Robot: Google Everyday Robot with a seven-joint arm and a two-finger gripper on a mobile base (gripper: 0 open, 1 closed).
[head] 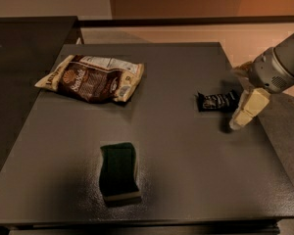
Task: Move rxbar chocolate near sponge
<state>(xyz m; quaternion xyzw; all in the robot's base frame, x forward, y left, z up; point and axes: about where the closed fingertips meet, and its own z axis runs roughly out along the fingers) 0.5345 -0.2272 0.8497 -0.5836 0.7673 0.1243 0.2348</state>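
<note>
One tool (236, 99), jaws apart, sits beside the rxbar chocolate (215, 101), whose white lettering is illegible.

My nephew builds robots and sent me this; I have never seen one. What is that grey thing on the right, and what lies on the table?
The grey tube coming in from the right is the robot's one arm. The cream piece at its end is the gripper, the part that grasps. One camera looks down at a slant on a dark table; where it is mounted is not known. Three things lie there: a brown-and-cream chip bag at the far left, a green-topped sponge near the front, and a small black snack bar at the right. The gripper hangs just right of the bar, low over the table. Nothing appears to be held: the bar lies flat, though I cannot tell whether the gripper touches it. The sponge lies well apart from it.
</note>
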